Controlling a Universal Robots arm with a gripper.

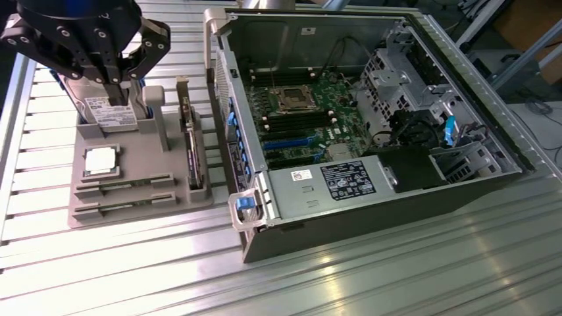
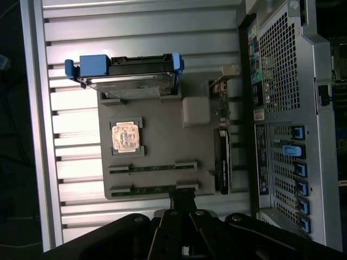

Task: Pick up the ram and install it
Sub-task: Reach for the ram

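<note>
Two ram sticks lie in the slots of the grey holder tray [image 1: 131,217]: one ram [image 1: 123,186] [image 2: 152,168] and a second ram [image 1: 123,205] [image 2: 153,189] beside it, both thin and dark. My gripper [image 1: 116,91] [image 2: 182,203] hangs above the tray's near end, over the ram slots, with its fingers shut and nothing between them. In the wrist view the fingertips sit just off the tray edge nearest the ram slots. The open computer case [image 1: 457,191] lies at the exterior view's right, its motherboard [image 1: 303,112] exposed.
On the tray also stand a hard drive [image 1: 110,113] [image 2: 127,81] with blue rails, a square silver CPU [image 1: 100,160] [image 2: 126,137] and an upright expansion card [image 1: 191,141] [image 2: 221,162]. The case wall [image 2: 282,108] rises close beside the tray.
</note>
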